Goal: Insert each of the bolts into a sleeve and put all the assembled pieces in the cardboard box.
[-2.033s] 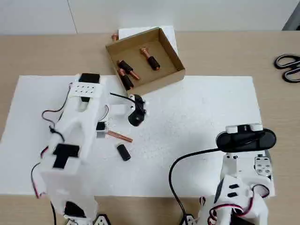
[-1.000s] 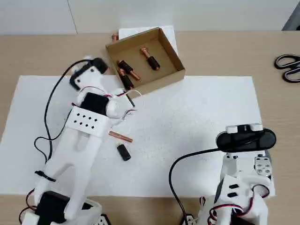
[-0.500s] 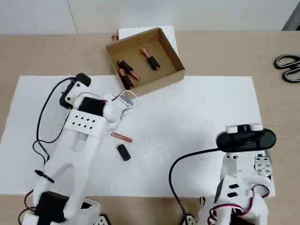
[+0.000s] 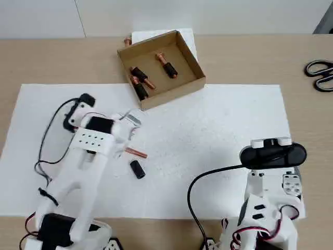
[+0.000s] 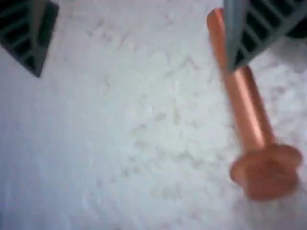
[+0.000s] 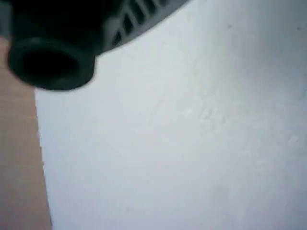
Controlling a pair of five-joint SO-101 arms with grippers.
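High view first: cardboard box [image 4: 193, 66] sits at the far edge of the white sheet [image 4: 223, 135] with three assembled pieces [image 4: 142, 77] already lying inside, so I judge most of the job done. Left over: one loose bolt [image 4: 135, 152] lying flat on the sheet and one black sleeve [image 4: 137, 169] near it, apart from it, not touching. Also what looks like a stray bolt [image 4: 127, 40] outside the box, just beside its far corner; too small for me to be sure. Left arm [image 4: 91, 143] is over the sheet right by the loose bolt. In my left wrist view the left gripper [image 5: 136, 48] is spread wide with nothing clamped; the bolt lies on the sheet close against one finger [image 5: 249, 28], shaft partly hidden behind it, head pointing away, and the other finger [image 5: 29, 33] is well off to the other side. Right gripper [image 4: 273, 154] is parked at the near right of the sheet, holding another black sleeve between its fingers. My read: pick up the bolt, seat it in the sleeve, drop that piece in the box, then deal with the stray one if it really is a bolt.
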